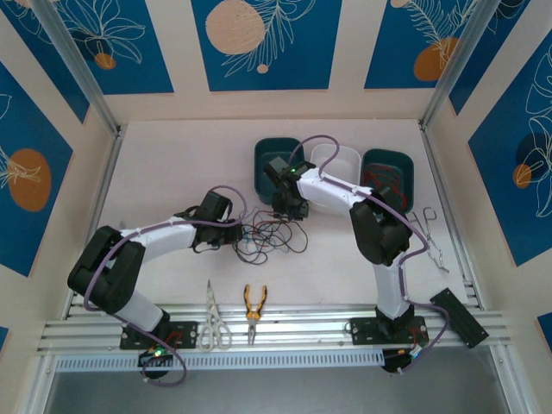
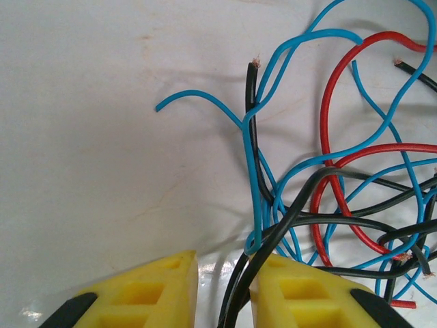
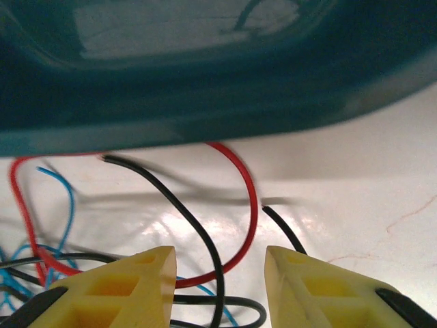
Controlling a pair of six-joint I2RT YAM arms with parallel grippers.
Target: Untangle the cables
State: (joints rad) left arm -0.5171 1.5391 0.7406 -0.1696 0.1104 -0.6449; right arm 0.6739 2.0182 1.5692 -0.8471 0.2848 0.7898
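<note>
Cables (image 1: 272,235) knotted mid-table

Tangle sits on the table (image 1: 172,164), at 6 o'clock of a teal bin (image 1: 269,162). My left gripper (image 2: 223,263) is at its 9 o'clock, jaws parted around black strands, seemingly not pinching them. My right gripper (image 3: 220,253) is at its 12 o'clock, jaws released, with black and red strands between them.

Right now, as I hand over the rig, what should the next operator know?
Left claw: open, black strands running through its gap, unclamped.
Right claw: open over a black strand and a red strand, beside the dark teal plastic tub.
Tangle of thin red, blue and black wires: mid-table between both claws, knotted.
Done: nothing visibly freed from it. Left: separate every wire.
</note>
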